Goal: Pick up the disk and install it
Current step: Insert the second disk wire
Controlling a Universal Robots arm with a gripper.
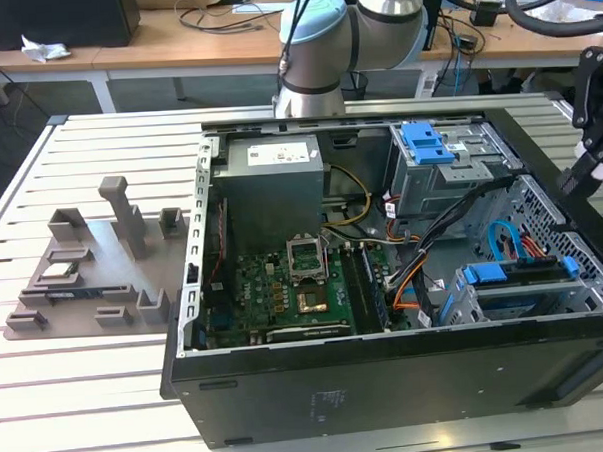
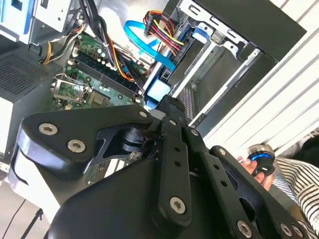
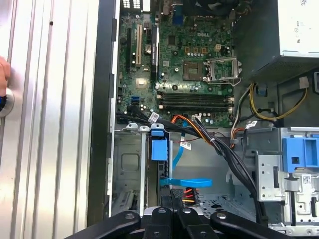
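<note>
While the open computer case (image 1: 388, 382) lies on its side on the slatted desk (image 1: 89, 395), the hand (image 1: 583, 174) hangs at about three o'clock from the case's middle in the exterior view, above the case's rim. Whether the hand is clenched or released cannot be told, and nothing shows in its grasp. The disk (image 1: 514, 274) sits in the metal drive cage (image 1: 465, 304) at roughly four o'clock from the green motherboard (image 1: 284, 287), its blue rails level with the cage's top. In the first wrist view the disk (image 3: 158, 148) shows edge-on in that cage, a blue cable (image 3: 187, 182) just beside it. At twelve o'clock from the motherboard stands the grey power supply (image 1: 274, 177), which carries a white printed label too small to make out. A grey fixture tray (image 1: 93, 270) rests on the desk at nine o'clock from the case. In the second wrist view a person's striped sleeve (image 2: 294, 174) lies near a blue-capped knob (image 2: 260, 158).
</note>
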